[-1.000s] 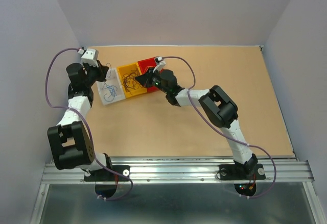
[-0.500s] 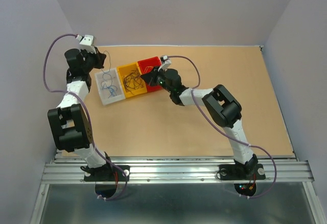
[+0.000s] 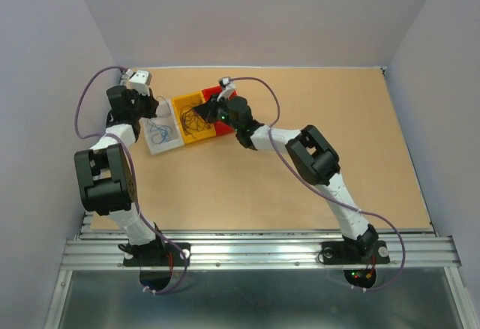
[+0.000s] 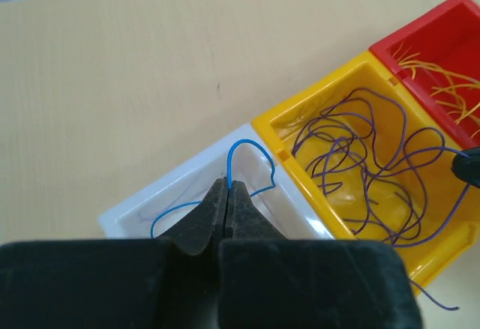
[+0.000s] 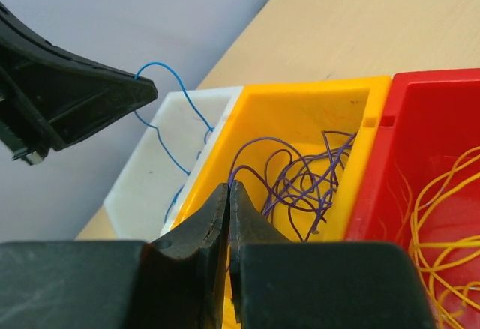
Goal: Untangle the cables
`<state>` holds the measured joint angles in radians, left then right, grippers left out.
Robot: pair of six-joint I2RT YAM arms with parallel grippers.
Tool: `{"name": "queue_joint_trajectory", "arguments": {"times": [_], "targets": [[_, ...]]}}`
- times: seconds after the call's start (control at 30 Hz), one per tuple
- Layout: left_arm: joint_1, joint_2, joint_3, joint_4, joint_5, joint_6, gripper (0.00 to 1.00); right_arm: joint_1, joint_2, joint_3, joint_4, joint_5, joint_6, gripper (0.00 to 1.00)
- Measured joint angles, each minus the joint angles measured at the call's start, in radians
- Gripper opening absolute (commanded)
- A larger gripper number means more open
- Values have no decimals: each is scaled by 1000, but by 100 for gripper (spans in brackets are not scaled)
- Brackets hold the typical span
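Observation:
A thin blue cable (image 4: 241, 143) loops up out of the white bin (image 4: 171, 175), and my left gripper (image 4: 228, 183) is shut on it just above the bin. In the right wrist view the same blue cable (image 5: 160, 67) hangs from the left fingertips (image 5: 142, 89). A tangle of dark purple cables (image 4: 360, 157) lies in the yellow bin (image 4: 311, 89). My right gripper (image 5: 229, 186) is shut on one purple strand (image 5: 247, 153) over that bin. Orange-yellow cables (image 5: 442, 216) rest in the red bin (image 5: 442, 119). From above, the left gripper (image 3: 152, 108) and right gripper (image 3: 196, 110) flank the bins.
The three bins stand side by side at the table's far left: white (image 3: 163, 138), yellow (image 3: 201, 130) and red (image 3: 212, 91). The left wall stands close behind the left arm. Lilac arm cords (image 3: 262, 89) arc above both wrists. Bare tabletop (image 3: 322, 119) stretches to the right.
The right gripper has moved slightly left over the yellow bin. The left gripper swung out toward the wall, then back over the white bin's far end.

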<state>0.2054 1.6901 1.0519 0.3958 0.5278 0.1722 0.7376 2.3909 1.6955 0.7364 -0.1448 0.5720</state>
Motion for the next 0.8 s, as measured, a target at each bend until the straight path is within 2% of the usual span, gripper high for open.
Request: {"name": "queue_joint_trajectory", "arguments": {"times": [0.27, 0.43, 0.57, 0.8], "targets": [[-69, 8, -23, -85, -157, 124, 0, 69, 120, 193, -211, 64, -115, 6], [-129, 67, -5, -179, -276, 194, 0, 111, 209, 351, -383, 180, -195, 9], [-158, 125, 19, -245, -339, 217, 14, 128, 236, 411, -473, 261, -241, 12], [-158, 130, 26, -285, -397, 222, 32, 134, 235, 417, -505, 320, -282, 20]]}}
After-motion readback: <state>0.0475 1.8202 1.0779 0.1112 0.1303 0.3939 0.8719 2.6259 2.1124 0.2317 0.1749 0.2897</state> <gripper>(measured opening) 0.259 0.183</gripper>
